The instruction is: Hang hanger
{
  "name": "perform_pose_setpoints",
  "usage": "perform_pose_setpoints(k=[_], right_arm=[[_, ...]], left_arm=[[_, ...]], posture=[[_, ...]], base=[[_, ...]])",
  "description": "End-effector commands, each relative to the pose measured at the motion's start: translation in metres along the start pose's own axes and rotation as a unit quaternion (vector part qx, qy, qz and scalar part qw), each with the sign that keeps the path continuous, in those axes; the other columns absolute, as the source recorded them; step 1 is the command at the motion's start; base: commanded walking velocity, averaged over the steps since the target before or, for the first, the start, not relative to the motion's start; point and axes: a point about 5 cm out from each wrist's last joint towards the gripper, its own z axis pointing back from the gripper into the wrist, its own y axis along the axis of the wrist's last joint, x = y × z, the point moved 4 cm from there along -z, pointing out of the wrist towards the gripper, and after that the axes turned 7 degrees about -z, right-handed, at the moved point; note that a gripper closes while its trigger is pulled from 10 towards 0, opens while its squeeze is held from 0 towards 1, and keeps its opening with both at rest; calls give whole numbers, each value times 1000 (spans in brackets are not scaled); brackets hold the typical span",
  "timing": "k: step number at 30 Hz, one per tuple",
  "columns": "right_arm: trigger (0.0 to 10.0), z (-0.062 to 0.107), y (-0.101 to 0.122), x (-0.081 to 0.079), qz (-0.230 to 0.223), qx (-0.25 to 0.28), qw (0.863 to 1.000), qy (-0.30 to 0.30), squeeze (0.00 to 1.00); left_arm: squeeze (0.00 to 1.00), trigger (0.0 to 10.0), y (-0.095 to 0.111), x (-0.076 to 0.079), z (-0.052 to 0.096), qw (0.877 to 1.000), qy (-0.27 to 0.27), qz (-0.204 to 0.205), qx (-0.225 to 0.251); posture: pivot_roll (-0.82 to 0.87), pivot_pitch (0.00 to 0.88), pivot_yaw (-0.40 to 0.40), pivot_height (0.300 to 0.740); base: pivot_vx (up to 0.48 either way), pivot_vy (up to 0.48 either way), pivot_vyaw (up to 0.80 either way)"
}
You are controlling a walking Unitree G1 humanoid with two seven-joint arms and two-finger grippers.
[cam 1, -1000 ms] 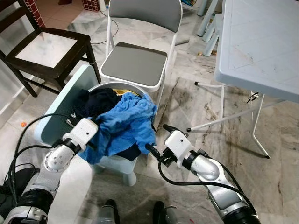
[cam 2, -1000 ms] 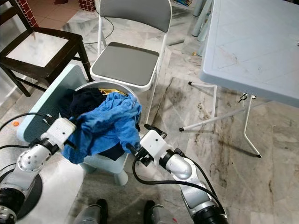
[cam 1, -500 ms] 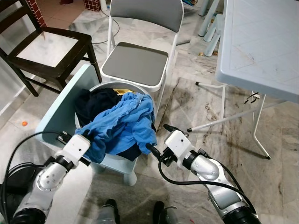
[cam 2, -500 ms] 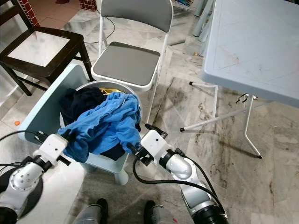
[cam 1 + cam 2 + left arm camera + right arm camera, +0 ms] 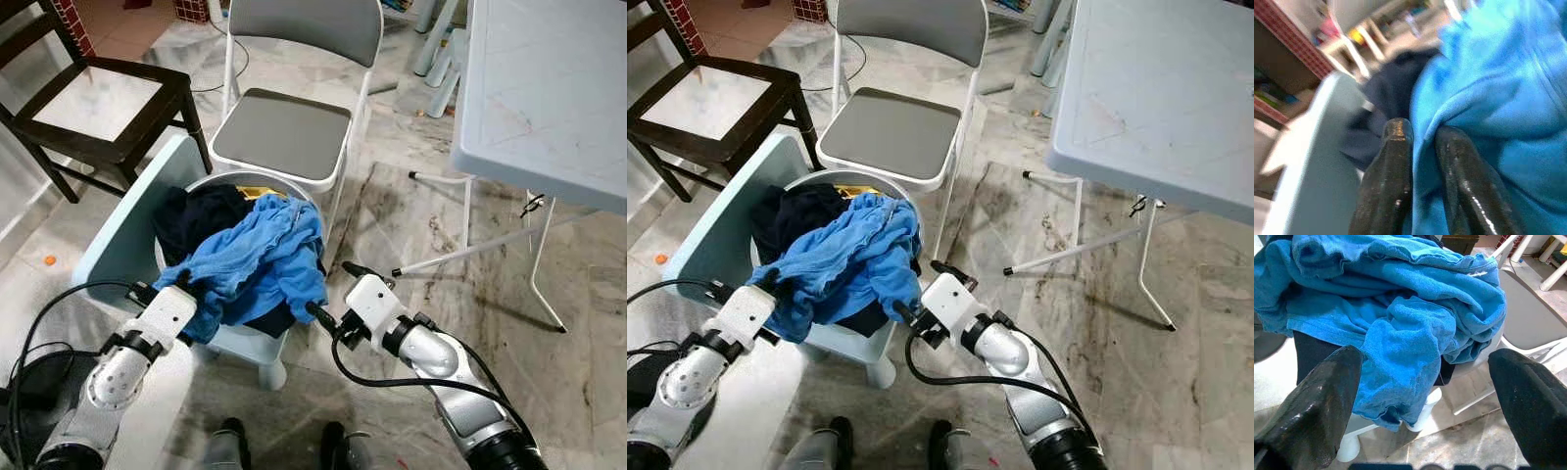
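A crumpled blue cloth [image 5: 263,257] lies heaped over dark garments [image 5: 201,211] in a white round basket [image 5: 231,180], which sits on a pale blue plastic chair [image 5: 122,240]. My left gripper [image 5: 186,290] is at the cloth's near left edge; in the left wrist view it [image 5: 1422,129] is shut on a fold of the blue cloth [image 5: 1498,98]. My right gripper [image 5: 333,291] hangs open just right of the basket, beside the cloth's drooping corner [image 5: 1400,357], touching nothing. I can make out no hanger.
A grey folding chair [image 5: 284,132] stands right behind the basket, and a dark wooden chair [image 5: 98,98] at the far left. A pale folding table [image 5: 549,88] with thin white legs [image 5: 537,279] is on the right. Black cables [image 5: 34,323] trail by my left arm. Marble floor lies between.
My left gripper drew back toward me and lower with the blue cloth's edge, stretching the cloth leftward, then shifted slightly. The right arm stayed where it was.
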Motion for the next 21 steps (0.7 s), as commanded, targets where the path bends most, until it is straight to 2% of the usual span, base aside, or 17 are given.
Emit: perform_pose_setpoints(k=[1, 8, 13, 16, 21], right_arm=[[10000, 3, -6, -2, 4, -10, 1000, 5, 0], [10000, 4, -7, -3, 4, -11, 1000, 6, 0], [10000, 4, -7, -3, 5, -12, 1000, 6, 0], [10000, 5, -7, -3, 5, -13, 1000, 5, 0], [10000, 7, -8, -3, 3, -15, 1000, 3, 0]], left_arm=[[1000, 10000, 2, -6, 6, 999, 13, -26, 13], [1000, 10000, 6, -18, 6, 998, 46, -41, 20], [1000, 10000, 17, -1, -1, 998, -15, -22, 50], [1000, 10000, 24, 13, -3, 995, -75, -7, 68], [1000, 10000, 22, 20, -7, 991, -120, -10, 64]], posture=[[148, 274, -84, 740], [149, 278, -85, 740], [142, 282, -85, 740], [137, 283, -82, 740], [129, 286, -78, 740]], base=[[0, 0, 0], [0, 0, 0], [0, 0, 0], [0, 0, 0], [0, 0, 0]])
